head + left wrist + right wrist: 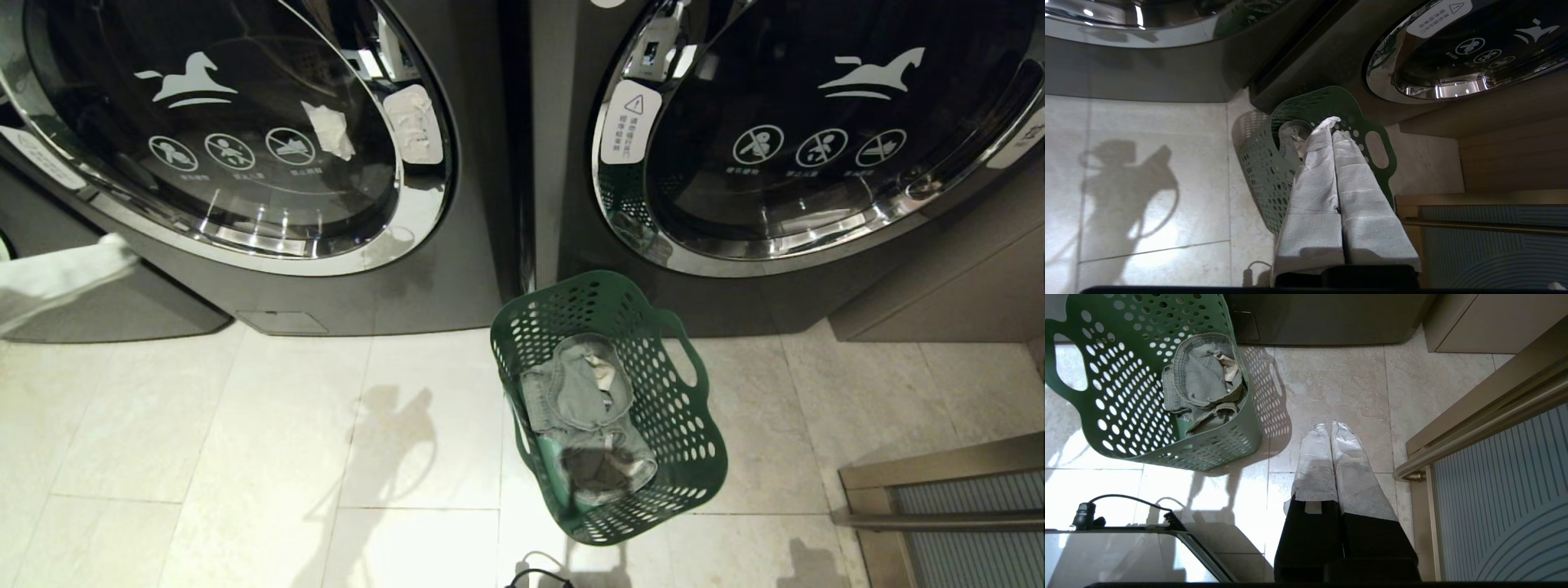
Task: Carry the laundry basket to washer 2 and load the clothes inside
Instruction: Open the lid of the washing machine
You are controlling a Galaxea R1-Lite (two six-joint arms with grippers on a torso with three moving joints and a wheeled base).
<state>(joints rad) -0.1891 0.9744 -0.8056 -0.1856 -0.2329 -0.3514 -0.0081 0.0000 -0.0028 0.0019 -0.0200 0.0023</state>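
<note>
A green perforated laundry basket [686,425] stands on the tiled floor before the gap between two front-loading washers [245,147] [816,139]; no number shows on either. Grey denim clothes [580,392] lie inside it. My left gripper [1333,124], wrapped in white cloth, is shut and empty, its tips pointing at the basket [1265,163] and the clothes [1290,132] from a distance. In the head view it shows as a blurred white shape [114,249] at the left edge. My right gripper [1329,425] hangs shut and empty over the floor beside the basket [1126,396] and clothes [1202,381].
Both washer doors look closed. A cabinet with a metal rail [947,498] stands at the near right and a wooden plinth [939,302] beside the right washer. A black cable with a plug [1084,512] lies by my base. Open tiles [245,457] stretch left of the basket.
</note>
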